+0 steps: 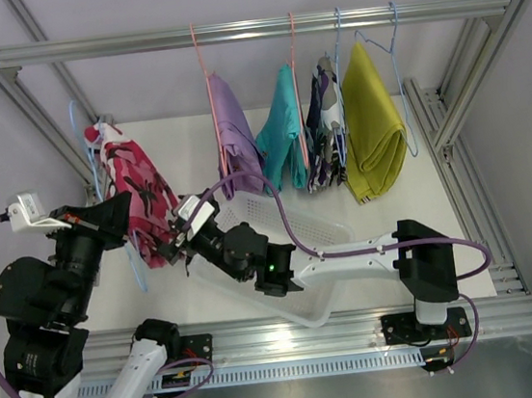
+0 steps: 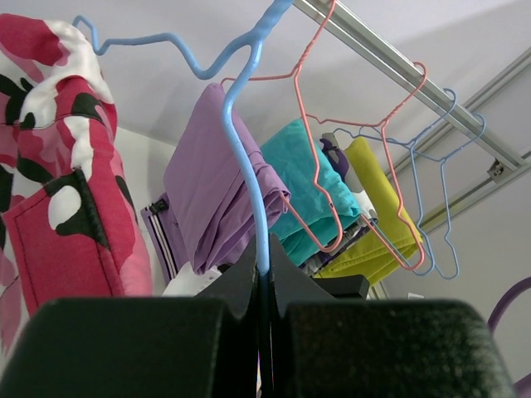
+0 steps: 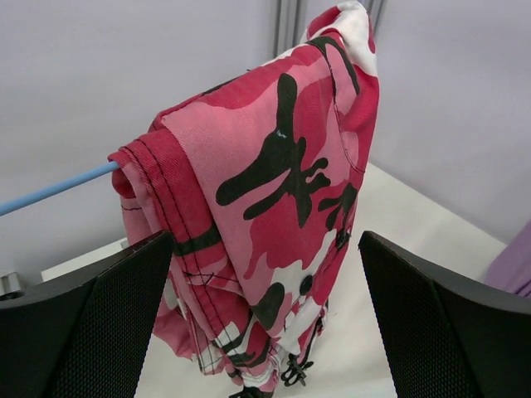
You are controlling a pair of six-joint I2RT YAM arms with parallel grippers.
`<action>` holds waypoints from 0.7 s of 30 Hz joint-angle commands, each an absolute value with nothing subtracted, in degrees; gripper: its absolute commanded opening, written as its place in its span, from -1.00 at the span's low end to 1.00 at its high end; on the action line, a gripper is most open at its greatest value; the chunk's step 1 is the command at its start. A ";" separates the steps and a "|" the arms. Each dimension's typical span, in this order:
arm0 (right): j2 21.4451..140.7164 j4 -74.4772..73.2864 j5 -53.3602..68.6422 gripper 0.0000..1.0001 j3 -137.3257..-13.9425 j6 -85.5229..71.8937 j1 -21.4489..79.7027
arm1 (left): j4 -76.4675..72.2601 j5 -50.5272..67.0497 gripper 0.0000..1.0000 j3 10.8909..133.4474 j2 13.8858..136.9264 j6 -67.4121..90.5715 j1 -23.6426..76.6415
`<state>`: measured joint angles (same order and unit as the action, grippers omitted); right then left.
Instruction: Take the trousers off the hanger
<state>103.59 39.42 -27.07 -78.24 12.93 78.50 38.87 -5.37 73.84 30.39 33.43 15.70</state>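
**A:** How far along am I?

**B:** You're barely starting. Your left gripper (image 2: pixel 264 278) is clamping the blue hanger (image 2: pixel 241 166), clear of the rail (image 1: pixel 245 30), near the surface's left edge. The pink-red trousers (image 3: pixel 282 166) are still hanging on it. Your right gripper (image 3: pixel 264 240) is standing wide open around them, holding nothing.

**A:** And the count?

**B:** You're looking at five trousers, five hangers, one basket (image 1: pixel 293 217), and none freed. The lilac pair (image 1: pixel 231 130), teal pair (image 1: pixel 282 134), camouflage pair (image 1: pixel 321 134) and mustard pair (image 1: pixel 374 127) are hanging along the far edge.
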 commanded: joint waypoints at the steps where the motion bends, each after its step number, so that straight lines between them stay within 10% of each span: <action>1: 101.78 43.51 -25.40 0.99 -80.77 10.99 77.96 | 28.21 -3.52 -0.99 75.85 29.09 32.87 16.26; 21: 102.57 40.25 -19.78 0.99 -82.70 8.79 78.66 | 26.63 -5.27 -0.99 72.25 29.53 32.26 17.23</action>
<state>103.59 38.83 -21.02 -80.09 10.46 78.67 39.18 -5.50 70.81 30.26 34.06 16.62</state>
